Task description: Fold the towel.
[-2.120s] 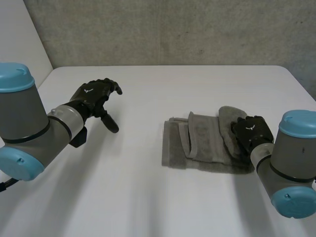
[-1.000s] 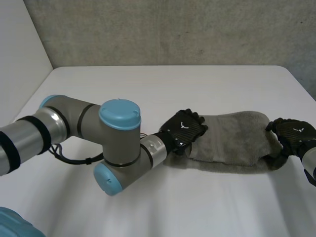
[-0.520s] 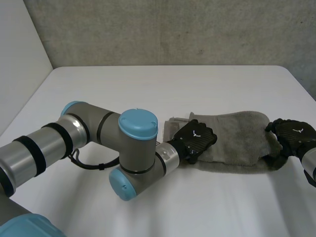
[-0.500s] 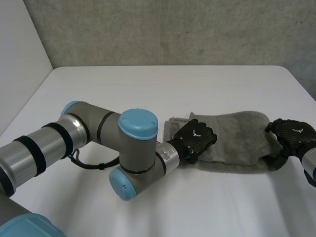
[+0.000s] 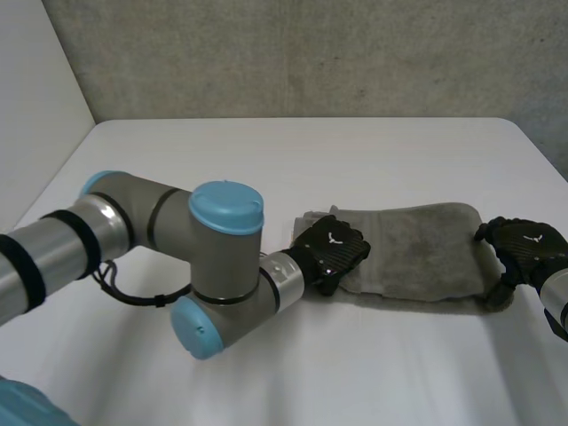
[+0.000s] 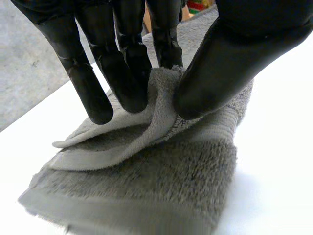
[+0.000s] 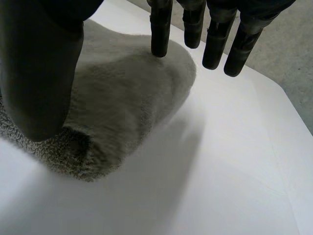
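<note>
The left hand (image 5: pixel 330 251) is seen closed on the towel (image 5: pixel 417 253) at its left end, near the middle of the head view. In the left wrist view a raised fold of the upper layer is pinched between the fingers (image 6: pixel 124 68) and the thumb (image 6: pixel 230 63), with the lower layers lying flat beneath. Two seconds ago this hand was held over bare table at the upper left of the frame, and the towel lay as a rumpled bundle with a loose flap across it. Since then the hand has been brought across to the cloth, was carried a little further right half a second ago, and is now drawn back towards the left. Over the same time the towel has been pulled out into a longer, flatter band right of centre, and its flap has been smoothed away. It is judged from this that the layers are being straightened before a further fold, which is not yet made. The left arm (image 5: pixel 177 257) is bent sharply across the lower left of the frame, low over the table (image 5: pixel 266 151), with the wrist pointing right. The right hand (image 5: pixel 524 248) is kept at the towel's right end near the right edge of the frame. Its straight fingers (image 7: pixel 161 29) are spread well away from its thumb (image 7: pixel 39 73), so it is held wide over the rounded end rather than gripping it.
</note>
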Robot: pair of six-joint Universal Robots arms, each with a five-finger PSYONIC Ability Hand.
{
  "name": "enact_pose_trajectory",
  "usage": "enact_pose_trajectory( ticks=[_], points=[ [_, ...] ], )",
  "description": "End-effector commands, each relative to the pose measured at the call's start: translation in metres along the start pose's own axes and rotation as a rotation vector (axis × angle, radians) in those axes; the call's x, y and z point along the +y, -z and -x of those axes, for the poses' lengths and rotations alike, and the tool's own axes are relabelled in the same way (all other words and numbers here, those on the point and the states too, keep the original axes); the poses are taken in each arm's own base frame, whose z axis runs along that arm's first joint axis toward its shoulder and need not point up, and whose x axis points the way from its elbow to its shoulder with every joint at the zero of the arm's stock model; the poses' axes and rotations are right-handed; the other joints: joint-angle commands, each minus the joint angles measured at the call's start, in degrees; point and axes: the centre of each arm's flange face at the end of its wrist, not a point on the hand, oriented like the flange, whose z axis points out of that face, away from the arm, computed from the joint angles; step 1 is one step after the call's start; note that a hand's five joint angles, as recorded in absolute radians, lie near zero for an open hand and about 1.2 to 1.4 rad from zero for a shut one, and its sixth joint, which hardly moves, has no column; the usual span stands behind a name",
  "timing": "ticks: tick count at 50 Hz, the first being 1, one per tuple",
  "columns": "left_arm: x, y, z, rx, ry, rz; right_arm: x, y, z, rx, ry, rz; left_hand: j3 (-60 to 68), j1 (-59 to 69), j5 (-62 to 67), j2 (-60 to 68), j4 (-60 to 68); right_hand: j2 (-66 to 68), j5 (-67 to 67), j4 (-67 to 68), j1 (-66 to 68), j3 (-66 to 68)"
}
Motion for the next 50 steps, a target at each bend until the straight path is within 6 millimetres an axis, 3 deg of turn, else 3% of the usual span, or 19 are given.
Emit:
enact_pose_trajectory(
  ticks=[1, 10, 22, 23, 24, 26, 27, 29, 36, 42, 50],
  points=[
    [-0.001, 0.024, 0.016, -0.088, 0.001, 0.022, -0.001, 0.003, 0.0, 0.002, -0.002, -0.004, 4.8, 5.0, 5.0, 5.1, 4.6, -4.0, -4.0, -4.4, -9.1, -4.0],
    [0.016, 0.035, 0.014, -0.108, 0.012, 0.047, 0.001, 0.003, 0.005, -0.012, -0.002, 0.002, 0.4, 0.6, 0.6, 0.7, 0.2, -4.0, -4.0, -4.4, -9.1, -4.0],
    [0.019, 0.036, 0.011, -0.115, 0.009, 0.043, 0.005, 0.004, 0.012, -0.031, -0.022, -0.009, -6.0, -5.8, -5.8, -5.7, -6.2, -4.0, -4.0, -4.4, -9.1, -4.0],
    [0.017, 0.036, 0.012, -0.118, 0.007, 0.039, 0.005, 0.003, 0.012, -0.035, -0.021, -0.015, -14.7, -14.4, -14.4, -14.3, -14.9, -4.0, -4.0, -4.4, -9.1, -4.0],
    [0.017, 0.036, 0.012, -0.118, 0.007, 0.039, 0.005, 0.003, 0.012, -0.035, -0.021, -0.016, -14.7, -14.5, -14.5, -14.4, -15.0, -4.0, -4.0, -4.4, -9.1, -4.0],
    [0.012, 0.039, 0.012, -0.122, 0.005, 0.031, 0.007, 0.0, 0.013, -0.055, -0.023, -0.02, -40.7, -40.5, -40.5, -40.4, -40.9, -4.0, -4.0, -4.4, -9.1, -4.0],
    [0.012, 0.039, 0.012, -0.122, 0.005, 0.031, 0.007, 0.0, 0.013, -0.055, -0.023, -0.02, -40.8, -40.6, -40.6, -40.5, -41.0, -4.0, -4.0, -4.4, -9.1, -4.0],
    [0.008, 0.043, 0.012, -0.123, 0.003, 0.024, 0.011, -0.004, 0.016, -0.072, -0.013, -0.013, -48.0, -47.8, -47.8, -47.7, -48.3, 9.1, 9.2, 8.7, 4.1, 9.1],
    [-0.007, 0.055, 0.019, -0.147, 0.003, -0.005, 0.012, -0.01, 0.014, -0.062, -0.001, -0.014, -49.7, -49.5, -49.5, -49.4, -50.0, 31.0, 31.1, 30.6, 26.0, 31.0],
    [-0.019, 0.07, 0.034, -0.189, 0.004, -0.028, 0.013, -0.011, 0.009, -0.03, 0.056, -0.003, -49.7, -49.5, -49.5, -49.4, -50.0, 30.7, 30.8, 30.3, 25.7, 30.7],
    [-0.02, 0.077, 0.038, -0.203, 0.009, -0.027, 0.013, -0.009, 0.007, -0.011, 0.09, 0.003, -49.9, -49.7, -49.7, -49.6, -50.1, 34.2, 34.3, 33.8, 29.2, 34.2]
  ],
)
